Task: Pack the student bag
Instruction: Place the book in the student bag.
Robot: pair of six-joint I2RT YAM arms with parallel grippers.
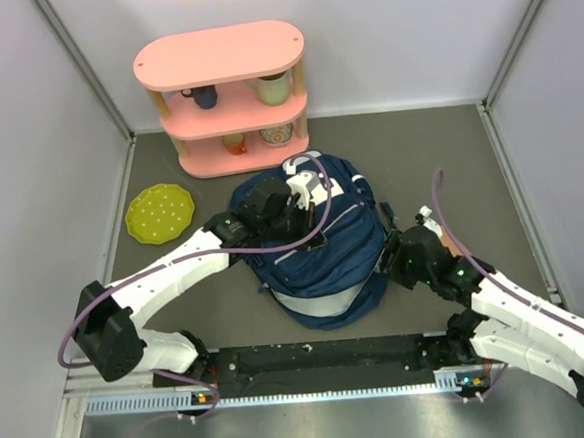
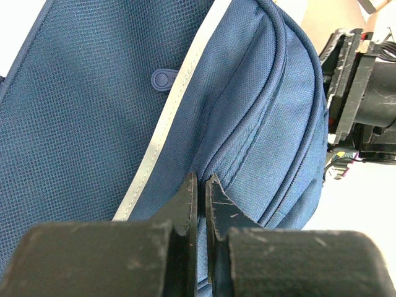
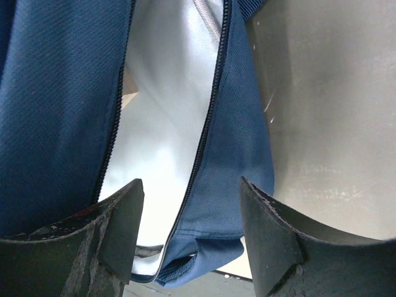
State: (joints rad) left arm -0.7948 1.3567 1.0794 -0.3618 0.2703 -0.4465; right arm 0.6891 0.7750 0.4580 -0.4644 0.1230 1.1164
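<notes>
The student bag (image 1: pixel 325 267), navy blue with a pale stripe, lies in the middle of the table. My left gripper (image 1: pixel 307 218) sits on top of it. In the left wrist view the left gripper (image 2: pixel 202 182) is shut, its tips pinching into a seam fold of the student bag (image 2: pixel 93 111) beside the stripe. My right gripper (image 1: pixel 387 257) is at the bag's right side. In the right wrist view the right gripper (image 3: pixel 190 184) stands open around a blue flap with an open zipper (image 3: pixel 207 124), white lining (image 3: pixel 167 111) showing inside. The fingers do not touch the flap.
A pink three-level shelf (image 1: pixel 223 93) with cups stands at the back. A green plate (image 1: pixel 159 210) lies to the bag's left. Grey table (image 1: pixel 449 168) shows to the right of the bag. White walls enclose both sides.
</notes>
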